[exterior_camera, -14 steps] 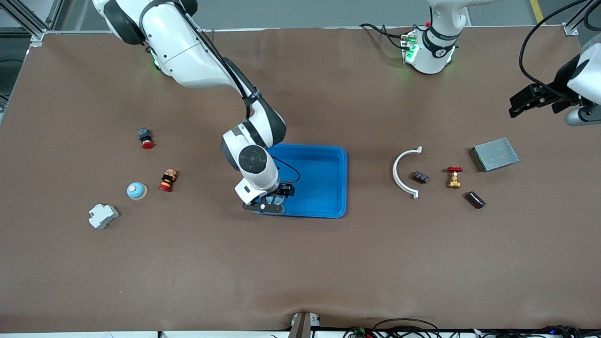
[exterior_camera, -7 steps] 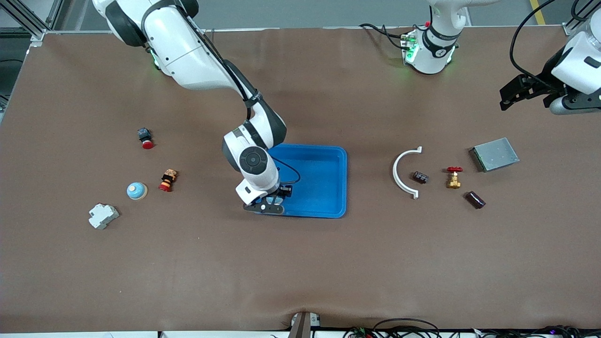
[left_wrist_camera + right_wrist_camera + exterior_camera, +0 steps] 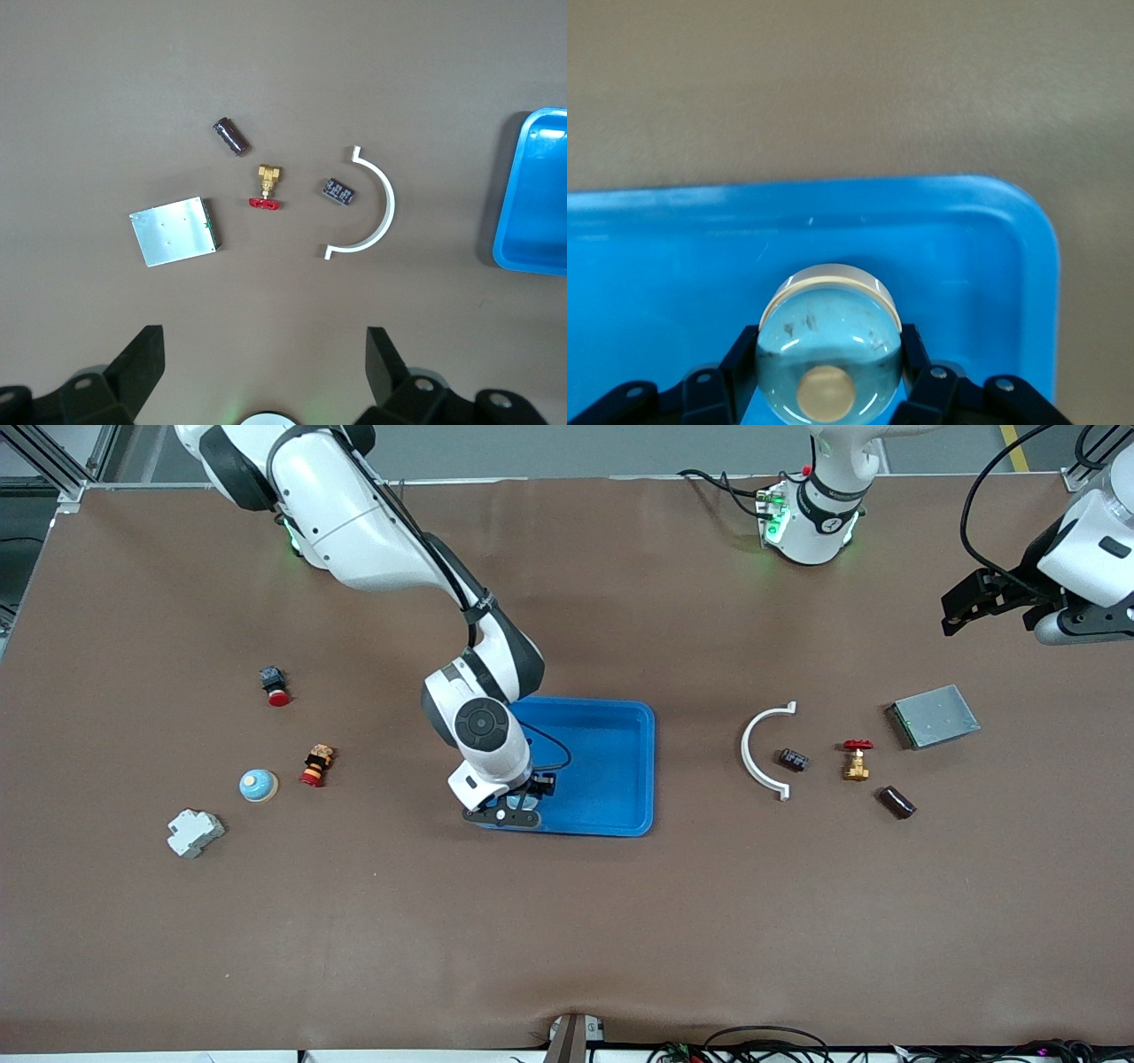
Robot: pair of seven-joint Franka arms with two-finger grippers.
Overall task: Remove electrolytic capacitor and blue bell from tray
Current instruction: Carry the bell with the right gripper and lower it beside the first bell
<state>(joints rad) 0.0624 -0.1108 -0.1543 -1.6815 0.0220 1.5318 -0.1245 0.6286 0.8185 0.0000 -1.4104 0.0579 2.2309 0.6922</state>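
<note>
Blue bell (image 3: 829, 354) sits in the tray (image 3: 620, 717), in the corner nearest the front camera at the right arm's end. Pale blue dome, cream base rim, cream knob on top. It is not yet lifted, as far as the wrist view shows.

Right pincer (image 3: 518, 802) is down in that tray corner, fingers (image 3: 741, 363) clamped on the two sides of the bell. Grip looks made; lift-out is the step in hand.

Rest of the tray floor shows bare blue; no capacitor seen in it. A dark cylinder, likely the electrolytic capacitor (image 3: 896, 802), lies on the tabletop (image 3: 567, 921) toward the left arm's end, well apart from the tray. So that half reads as done.

Beside the capacitor: brass valve with red handle (image 3: 856, 760), small dark component (image 3: 794, 760), white curved clip (image 3: 762, 751), grey metal box (image 3: 932, 716).

Left pincer (image 3: 961, 613) hangs over the tabletop near the box, fingers apart, empty, waiting.

A second blue bell (image 3: 258, 785) rests on the tabletop at the right arm's end.

Left to do: carry the bell out, set it down.
</note>
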